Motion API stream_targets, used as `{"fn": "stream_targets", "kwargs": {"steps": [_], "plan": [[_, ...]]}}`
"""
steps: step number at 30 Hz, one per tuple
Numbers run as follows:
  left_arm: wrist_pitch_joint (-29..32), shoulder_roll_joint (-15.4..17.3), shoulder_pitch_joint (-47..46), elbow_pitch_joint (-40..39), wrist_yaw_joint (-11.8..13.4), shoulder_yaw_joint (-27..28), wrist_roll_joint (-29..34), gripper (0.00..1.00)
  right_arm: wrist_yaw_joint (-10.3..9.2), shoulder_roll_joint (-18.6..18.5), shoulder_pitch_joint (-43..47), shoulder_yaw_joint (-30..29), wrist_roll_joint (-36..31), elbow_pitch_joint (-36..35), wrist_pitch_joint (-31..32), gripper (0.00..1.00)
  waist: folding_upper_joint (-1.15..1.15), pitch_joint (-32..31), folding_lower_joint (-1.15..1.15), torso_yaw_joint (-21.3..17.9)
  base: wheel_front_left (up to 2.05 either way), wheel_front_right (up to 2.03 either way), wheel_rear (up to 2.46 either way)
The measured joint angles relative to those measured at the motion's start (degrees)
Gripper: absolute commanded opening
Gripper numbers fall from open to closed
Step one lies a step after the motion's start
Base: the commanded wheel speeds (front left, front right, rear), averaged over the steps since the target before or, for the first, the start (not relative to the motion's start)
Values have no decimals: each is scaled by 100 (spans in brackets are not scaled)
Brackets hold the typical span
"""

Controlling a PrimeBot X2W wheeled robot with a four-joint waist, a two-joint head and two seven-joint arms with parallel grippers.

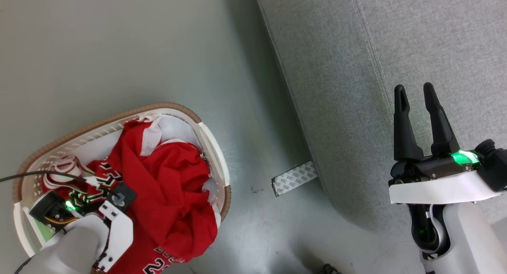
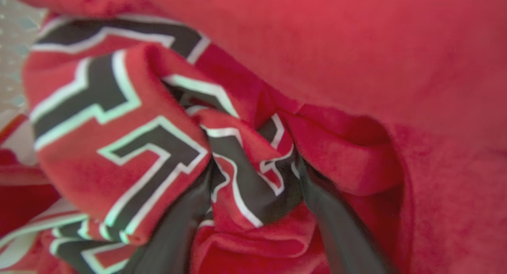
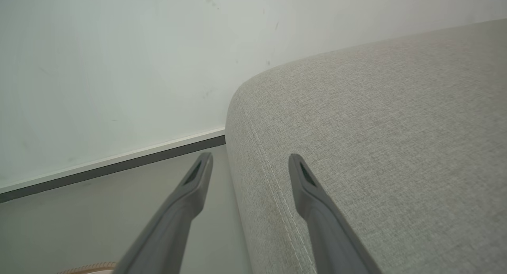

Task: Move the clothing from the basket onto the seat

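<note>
**Head view:** A rounded cream-white plastic laundry basket (image 1: pixel 119 118) with a brown rim sits on the grey floor (image 1: pixel 119 48) at 8 o'clock, heaped with red fabric garments (image 1: pixel 170 179) with white panels and black-and-white lettering. The left arm is sunk into the heap from 7 o'clock. The large light-grey upholstered sofa (image 1: pixel 396 36) spans 1 to 4 o'clock, well apart from the basket. Above its edge hovers the right gripper (image 1: pixel 414 88), its dark fingers apart and empty.

**Left wrist view:** The left gripper (image 2: pixel 253 167) stands with its fingers spread either side of a bunched fold of lettered cloth. The fold runs toward 12 o'clock, roughly along the fingers, and nothing shows it pinched yet.

**Right wrist view:** The parted fingers point over the sofa's rounded corner, with a pale wall (image 3: pixel 119 68) and a dark skirting (image 3: pixel 119 165) at 10 o'clock.

The left arm is plainly the nearer one — the cloth already lies between its fingers. From the basket the sofa lies toward 3 o'clock in the head view.
</note>
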Motion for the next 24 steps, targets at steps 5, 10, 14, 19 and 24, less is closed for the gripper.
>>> {"fn": "stream_targets", "kwargs": {"steps": [5, 10, 14, 19, 24], "plan": [[-98, -45, 19, 12, 0, -44, -226, 0, 0, 1, -33, 20, -7, 44, 0, 100, 0, -121, 0, 57, 0, 0, 0], [-202, -269, 190, 22, 27, 60, -477, 0, 0, 3, -34, -80, -197, 107, 0, 100, 0, -447, -1, 167, 0, 0, 0], [-501, -621, 407, 23, 121, 198, -723, 0, 0, 5, 49, -191, -412, 201, 0, 100, 0, -867, -1, 328, 0, 0, 0], [-960, -949, 669, -29, 158, 564, -1198, 0, 0, 10, 201, -160, -761, 347, 0, 100, 0, -1527, -1, 604, 0, 0, 0], [-1115, -1138, 929, -369, 113, 772, -1505, 0, 0, 9, 441, -248, -1032, 474, 0, 100, 0, -2231, -2, 901, 0, 0, 0]]}}
